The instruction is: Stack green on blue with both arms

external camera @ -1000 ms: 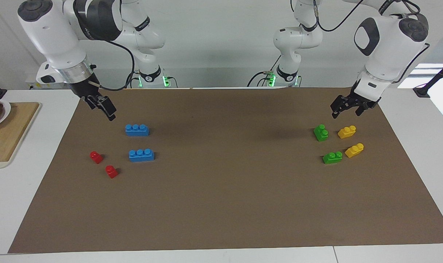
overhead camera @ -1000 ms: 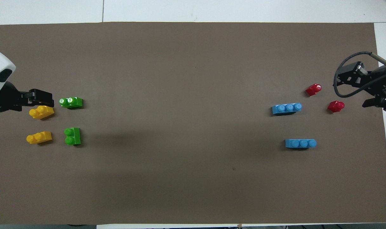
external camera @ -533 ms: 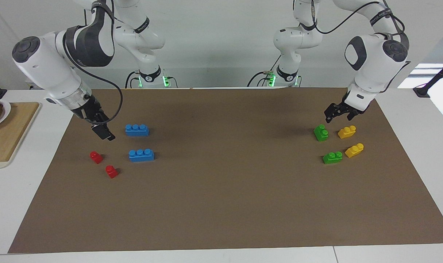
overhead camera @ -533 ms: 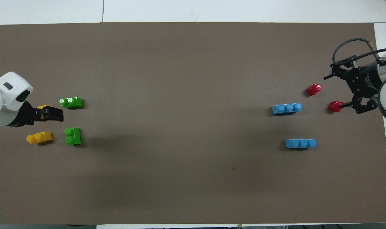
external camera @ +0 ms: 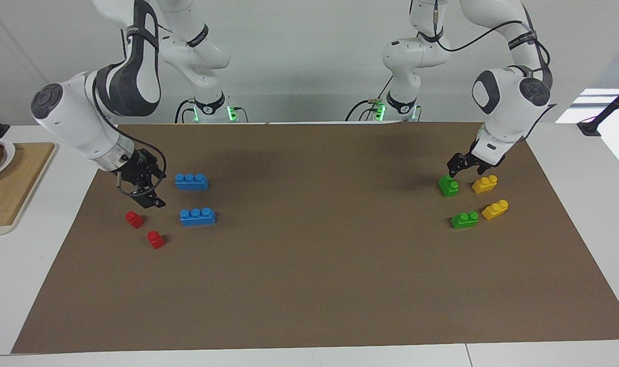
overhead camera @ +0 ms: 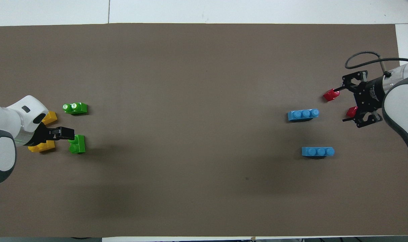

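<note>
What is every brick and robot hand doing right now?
left gripper: just above the green brick nearer the robots, holding nothing
right gripper: open, over the mat beside the blue bricks, holding nothing
other green brick: lying free, studs up
blue bricks: flat on the mat, apart, nothing stacked on them
yellow bricks: lying free
red bricks: lying free

The bricks, green [external camera: 448, 185] and blue [external camera: 191, 181] alike, look like smooth glossy plastic. A matt brown paper-like sheet [external camera: 319, 285] covers the table. The arms' [external camera: 77, 122] shells are glossy white.
</note>
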